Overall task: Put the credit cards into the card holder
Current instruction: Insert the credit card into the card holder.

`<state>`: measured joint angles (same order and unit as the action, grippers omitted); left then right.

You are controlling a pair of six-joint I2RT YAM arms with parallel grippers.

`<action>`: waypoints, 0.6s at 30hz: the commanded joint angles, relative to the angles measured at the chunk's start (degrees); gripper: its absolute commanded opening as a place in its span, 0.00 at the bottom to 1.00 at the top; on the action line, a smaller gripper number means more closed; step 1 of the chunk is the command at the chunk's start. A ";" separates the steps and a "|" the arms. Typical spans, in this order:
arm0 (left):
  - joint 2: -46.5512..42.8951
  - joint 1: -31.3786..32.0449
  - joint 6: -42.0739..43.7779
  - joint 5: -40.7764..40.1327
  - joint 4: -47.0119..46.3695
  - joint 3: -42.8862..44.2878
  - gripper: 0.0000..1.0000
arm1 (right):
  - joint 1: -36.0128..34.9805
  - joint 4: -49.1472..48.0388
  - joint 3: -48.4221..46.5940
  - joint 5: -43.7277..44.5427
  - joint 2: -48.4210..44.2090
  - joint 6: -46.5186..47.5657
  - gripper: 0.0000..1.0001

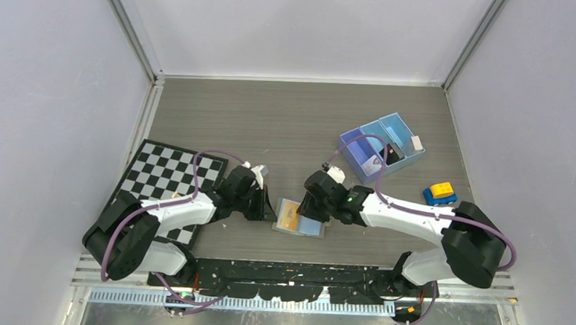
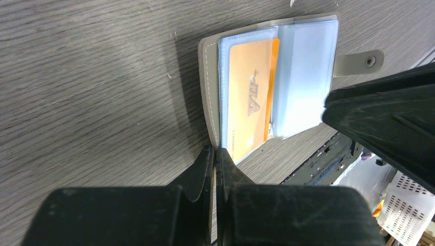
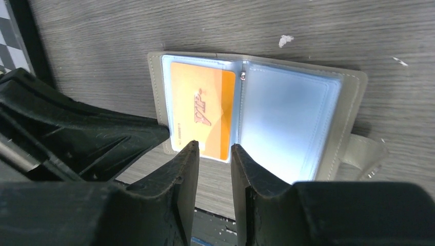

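Reaches both arms forward and inward, elbows folded low by the bases, wrists converging on the holder (image 1: 302, 221), open flat near the front edge of the table (image 1: 287, 118), between the two grippers. Shows pale blue pockets inside, with an orange card (image 3: 202, 113) in the left one, poking a little out toward the fold, and the snap tab off to the right. Sets the left gripper (image 2: 214, 154) low and tilted, fingers pressed together, tips at the holder's grey left border; cannot tell whether pinching it or only touching. Points the right gripper (image 3: 211, 149) down at the card's near edge, jaws a narrow gap apart, nothing clamped between. Elsewhere: a blue tray (image 1: 381, 149) well apart at right rear, a checkerboard (image 1: 167, 177) beneath the left arm.
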<state>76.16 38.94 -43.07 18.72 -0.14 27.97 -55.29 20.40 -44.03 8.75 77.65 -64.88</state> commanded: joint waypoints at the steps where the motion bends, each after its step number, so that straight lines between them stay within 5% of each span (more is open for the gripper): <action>1: 0.07 0.09 0.08 -0.18 -0.89 0.34 0.00 | 0.27 -5.89 -1.36 -0.74 3.87 -0.47 0.34; 18: 0.00 0.09 0.00 -0.02 -1.10 0.05 0.00 | 1.65 -7.35 -4.28 -0.78 11.92 1.96 0.28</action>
<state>76.16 38.94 -43.07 18.74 -0.16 27.97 -54.08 14.74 -45.89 6.79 88.27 -64.10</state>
